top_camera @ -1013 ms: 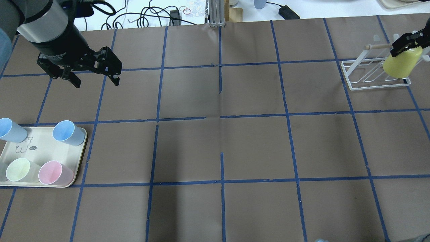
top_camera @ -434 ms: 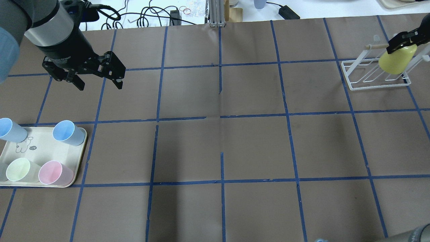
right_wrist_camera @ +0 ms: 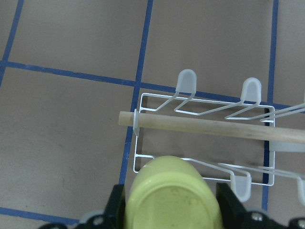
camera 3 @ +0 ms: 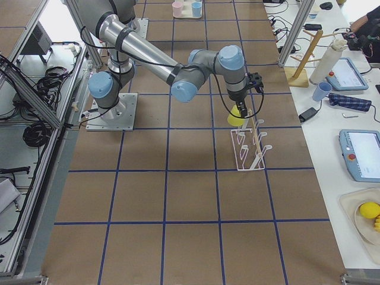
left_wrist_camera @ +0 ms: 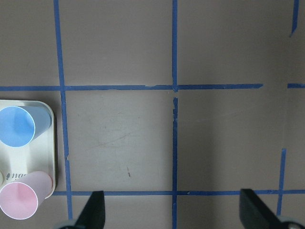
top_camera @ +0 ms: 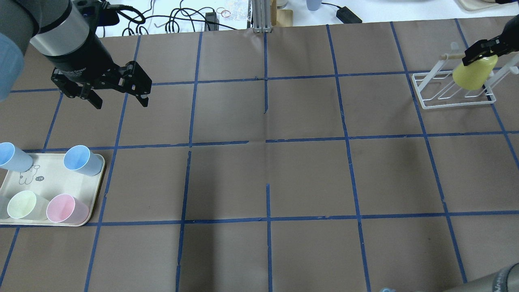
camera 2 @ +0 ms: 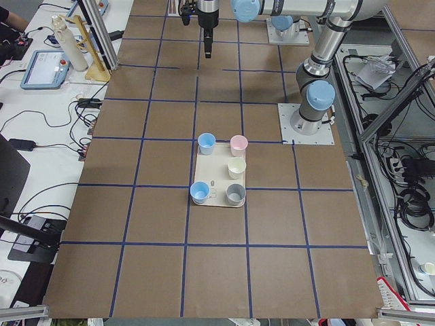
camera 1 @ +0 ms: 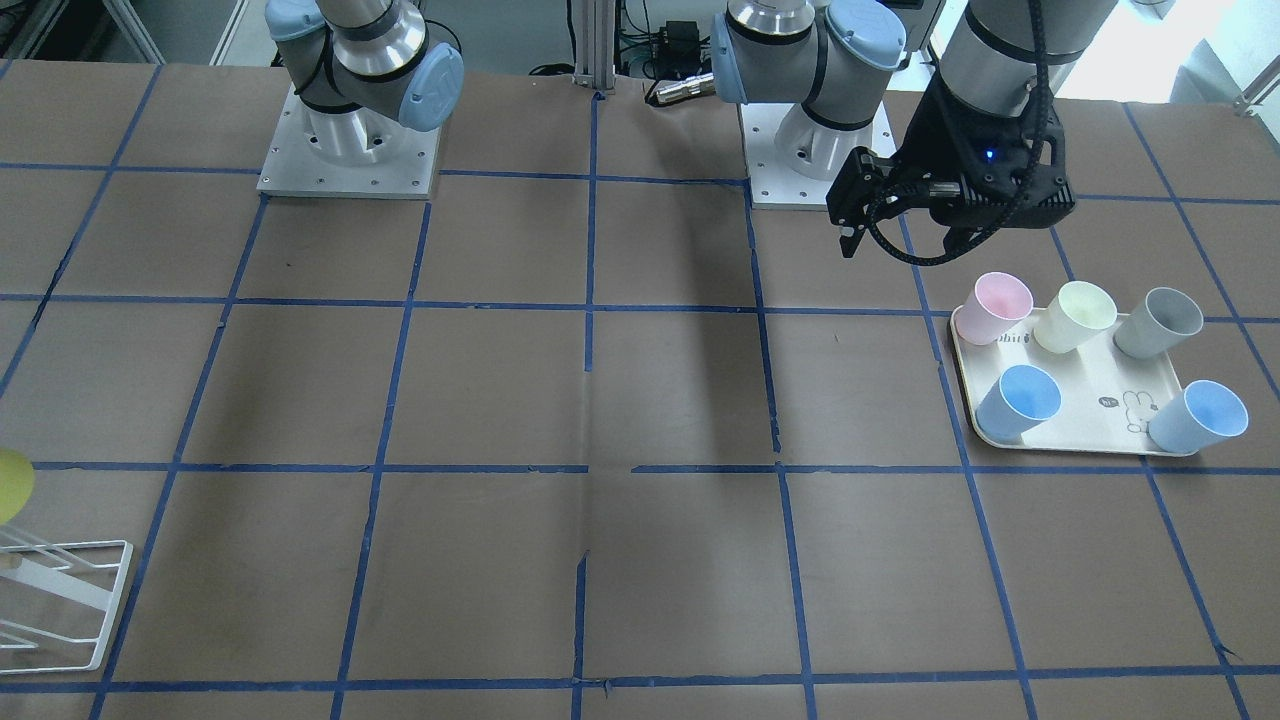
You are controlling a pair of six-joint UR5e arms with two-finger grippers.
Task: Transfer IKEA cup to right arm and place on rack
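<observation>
"hi" bubble on the tray

Brown table gridded with blue tape; cream tray at one end, white wire rack at the other

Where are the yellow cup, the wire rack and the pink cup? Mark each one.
yellow cup (top_camera: 473,75), overhead exterior view, side wall.
wire rack (right_wrist_camera: 200,126), right wrist view, wooden rod.
pink cup (camera 1: 1003,297), front-facing view, open mouth.

Bright yellow IKEA cup, upside-down & tilted, base clamped in right pincer, over white wire rack w/ wooden rod, at table's far-right corner; contact w/ rack unclear.
</observation>
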